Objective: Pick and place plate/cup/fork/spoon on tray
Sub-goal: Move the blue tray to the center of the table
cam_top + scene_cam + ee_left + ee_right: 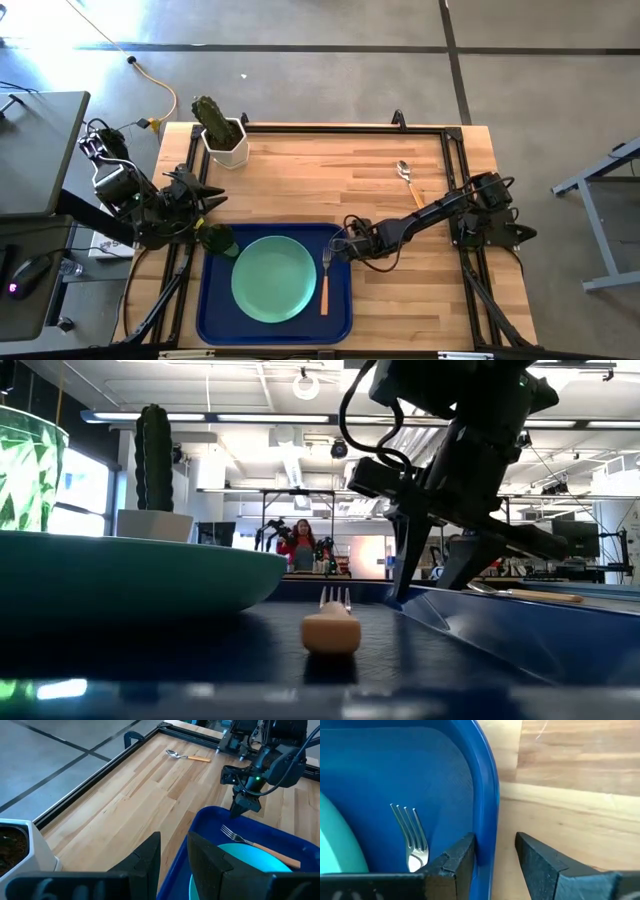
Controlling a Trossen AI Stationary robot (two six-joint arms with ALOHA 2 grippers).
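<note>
Lying flat inside the tray (pixel 215 318), along its 3 o'clock side: the fork (pixel 325 277), silver tines toward 12 o'clock, thin orange handle toward 6, just beside the plate (pixel 274 278). Round, smooth, mint-green, that plate, filling the tray's middle. Dark blue glossy plastic for the tray, rounded corners, raised rim. Translucent olive-green cup (pixel 217 240) standing at the tray's 10 o'clock corner, under the left gripper (pixel 203 222); those fingers do not grip it. Right gripper (pixel 340 246) at the tray's 1 o'clock corner, dark fingers spread apart astride the rim, holding nothing. Well apart, near the table's 1 o'clock area on pale wood planks: the spoon (pixel 408 177), shiny oval bowl, orange handle. White hexagonal pot with cactus (pixel 222 135) at 11 o'clock.
</note>
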